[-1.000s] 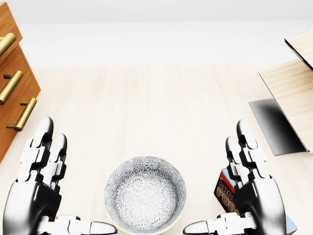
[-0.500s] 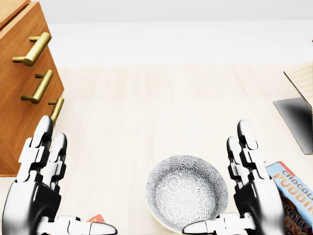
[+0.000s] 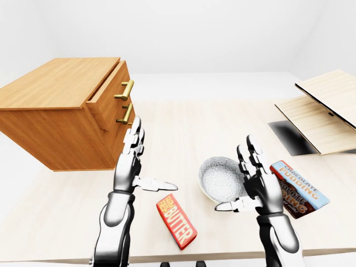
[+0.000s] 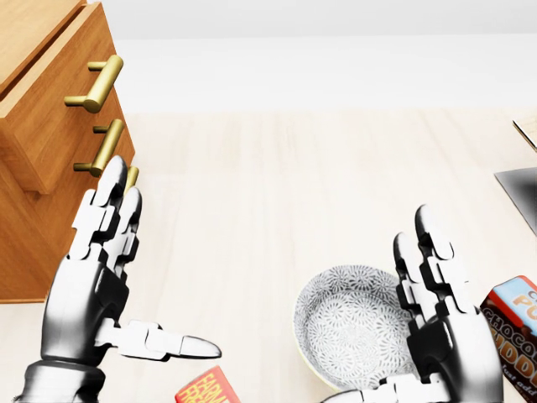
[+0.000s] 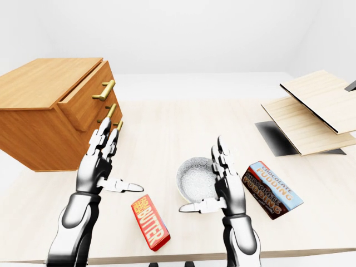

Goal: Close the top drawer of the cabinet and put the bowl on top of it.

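Observation:
The wooden cabinet [image 3: 61,83] stands at the left of the table, and its top drawer [image 3: 108,92] is pulled out a little, with a brass handle [image 3: 127,89]. A grey patterned bowl [image 3: 218,181] sits upright on the table right of centre. My left hand [image 3: 151,158] is open with its fingers pointing up, beside the lower drawer fronts and apart from them. My right hand [image 3: 238,177] is open too, just right of the bowl, its thumb in front of the bowl's near rim. Neither hand holds anything.
A red butter box [image 3: 176,221] lies between my hands near the table's bottom edge. To the right of my right hand lies a chocolate pudding box [image 3: 298,188]. Tilted wooden boards [image 3: 322,105] and a dark panel [image 3: 290,137] take up the right side.
The camera has swung left: the cabinet comes further into the head view, and the bowl and pudding box slide right. My left hand has risen toward the drawer fronts.

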Available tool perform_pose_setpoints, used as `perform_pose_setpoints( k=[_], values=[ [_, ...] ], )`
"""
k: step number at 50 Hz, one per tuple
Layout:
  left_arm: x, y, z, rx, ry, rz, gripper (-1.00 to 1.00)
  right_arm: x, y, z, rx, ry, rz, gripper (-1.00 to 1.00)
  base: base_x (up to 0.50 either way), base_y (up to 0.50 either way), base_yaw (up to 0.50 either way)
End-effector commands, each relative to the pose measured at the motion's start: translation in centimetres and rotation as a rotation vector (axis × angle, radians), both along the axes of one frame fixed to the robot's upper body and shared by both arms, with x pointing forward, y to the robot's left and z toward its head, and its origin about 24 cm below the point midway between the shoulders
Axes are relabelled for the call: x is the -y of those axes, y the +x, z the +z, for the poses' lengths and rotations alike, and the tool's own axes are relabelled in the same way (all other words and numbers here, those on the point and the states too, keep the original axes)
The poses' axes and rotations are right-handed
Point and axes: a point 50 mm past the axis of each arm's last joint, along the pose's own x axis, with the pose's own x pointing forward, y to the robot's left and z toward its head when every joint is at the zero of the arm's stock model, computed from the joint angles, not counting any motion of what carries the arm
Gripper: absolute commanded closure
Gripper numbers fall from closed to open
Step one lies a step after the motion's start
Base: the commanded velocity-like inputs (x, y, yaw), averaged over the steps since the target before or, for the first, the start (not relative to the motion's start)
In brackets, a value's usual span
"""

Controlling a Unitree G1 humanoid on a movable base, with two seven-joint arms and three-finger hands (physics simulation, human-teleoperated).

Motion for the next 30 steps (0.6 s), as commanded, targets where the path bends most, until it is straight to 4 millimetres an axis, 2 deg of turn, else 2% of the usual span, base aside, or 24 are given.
perform_pose_setpoints(
  k=[1, 16, 17, 19, 30],
  values=[
    [1.3, 3.9, 4.2, 0.166, 0.072, -0.047, -1.00, 0.4, -0.9, 0.7, 0.041, 0.004, 0.002, -1.00, 0.00, 0.00, 0.00],
    [1.3, 4.6, 5.2, 0.200, 0.073, -0.048, -1.00, 0.7, -1.0, 0.9, 0.046, 0.011, -0.001, -1.00, 0.00, 0.00, 0.00],
    [1.3, 4.9, 6.1, 0.231, 0.071, -0.055, -1.00, 0.6, -1.1, 0.9, 0.048, 0.012, 0.001, -1.00, 0.00, 0.00, 0.00],
    [1.4, 5.0, 6.2, 0.235, 0.072, -0.063, -1.00, 0.6, -1.1, 1.0, 0.047, 0.012, 0.001, -1.00, 0.00, 0.00, 0.00],
    [1.7, 6.5, 5.9, 0.194, 0.080, -0.105, -1.00, 0.5, -1.1, 1.0, 0.046, 0.015, 0.009, -1.00, 0.00, 0.00, 0.00]
  ],
)
